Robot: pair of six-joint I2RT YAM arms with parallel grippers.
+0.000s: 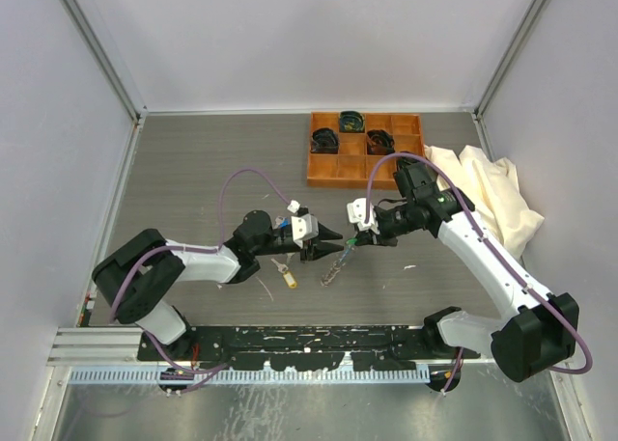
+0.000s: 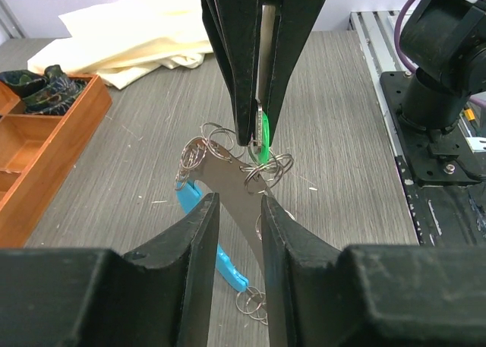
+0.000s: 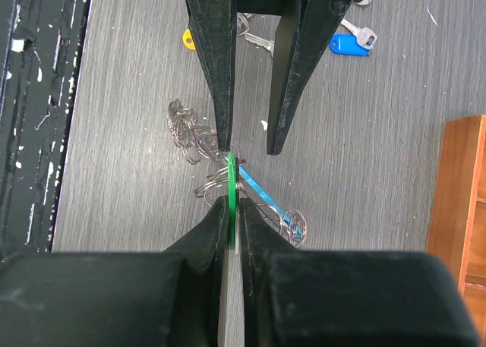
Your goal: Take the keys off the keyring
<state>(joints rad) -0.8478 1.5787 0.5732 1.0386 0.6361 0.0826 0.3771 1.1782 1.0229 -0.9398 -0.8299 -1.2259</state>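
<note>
Grey, wood-grained laminate covered the bench (image 1: pixel 193 180), dotted with a few small white specks. Near its middle, a little toward the near edge, the keyring hung in the air (image 2: pixel 201 153): a floppy tangle of thin silvery wire loops joined to a curved light-blue plastic segment (image 2: pixel 199 209). An orange compartmented tray (image 1: pixel 323 176) sat at the far edge and a crumpled cream cloth (image 1: pixel 488 195) toward the far right corner. A yellow-tagged key (image 3: pixel 188 38) and a blue-tagged key (image 3: pixel 348 45) lay loose on the ring's left-edge side. The right fingers (image 3: pixel 262 244) were clamped flat on the green-tagged key (image 3: pixel 230 191), held edge-up over the loops. The left fingers (image 3: pixel 216 66) stood apart, one tip just beside that tag.
</note>
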